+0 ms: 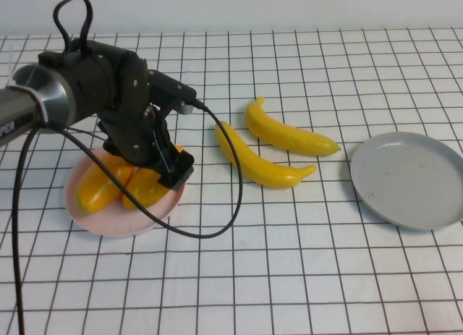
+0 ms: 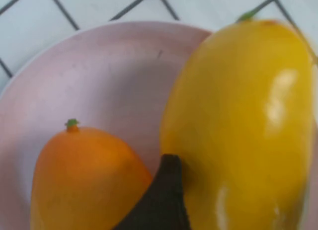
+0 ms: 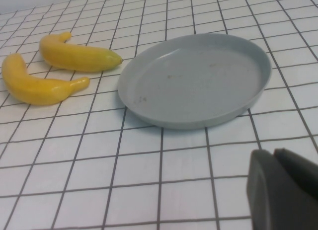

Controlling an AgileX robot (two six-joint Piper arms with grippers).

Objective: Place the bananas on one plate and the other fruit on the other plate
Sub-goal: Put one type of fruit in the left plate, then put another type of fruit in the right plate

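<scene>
A white tabletop ruled with a black grid (image 1: 289,263) carries everything. In the left half of the high view the left arm's black body and a looping black cable (image 1: 217,226) cover the upper part of the round, shallow pale pink plate (image 1: 108,223), on which the two plump, glossy orange-yellow oval fruits (image 1: 101,187) lie side by side. The left gripper (image 1: 168,168) hangs low over them with its jaws spread wide, holding nothing.

The left wrist view shows what the arm hides from above: one dark fingertip (image 2: 161,200) reaches down between the two fruits, close against the larger yellow one (image 2: 243,130), with the orange one (image 2: 84,180) on its other side.

At centre of the high view the two slim, curved yellow bananas (image 1: 268,165) lie on the bare table, near each other, between the plates. The round grey plate (image 1: 409,179) sits at the right edge.

The right gripper (image 3: 283,190) appears only in the right wrist view, at lower right, closed on nothing, apart from the grey plate (image 3: 198,81) and bananas (image 3: 74,53).
</scene>
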